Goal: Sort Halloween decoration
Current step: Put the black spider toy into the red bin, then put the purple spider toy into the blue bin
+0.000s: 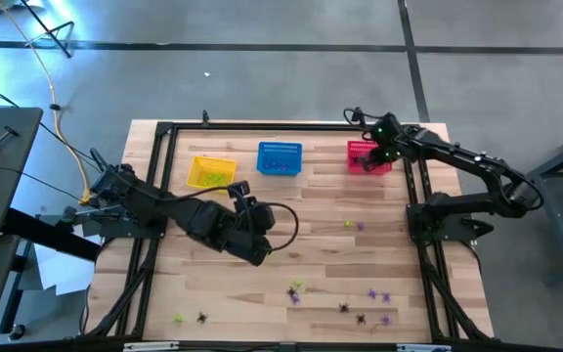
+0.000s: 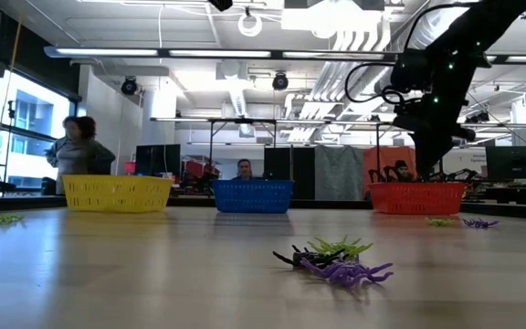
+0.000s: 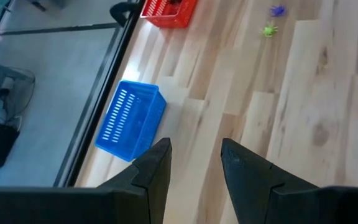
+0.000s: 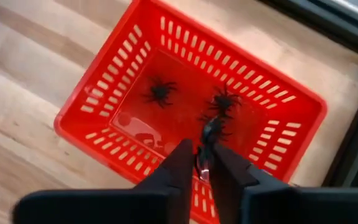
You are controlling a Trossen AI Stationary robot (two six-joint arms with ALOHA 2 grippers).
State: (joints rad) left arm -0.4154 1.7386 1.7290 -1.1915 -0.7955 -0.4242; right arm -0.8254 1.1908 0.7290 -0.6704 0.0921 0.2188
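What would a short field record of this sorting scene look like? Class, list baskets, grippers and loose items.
Baskets: yellow basket, blue basket, red basket in a row
Red basket contents: black spiders
Right gripper: above the red basket, a black spider between its slightly parted fingers
Left gripper: open, empty, near the blue basket
Loose spiders: purple, green and black, scattered on the table

Three baskets stand in a row along the upper worktop edge; spiders lie scattered at lower right
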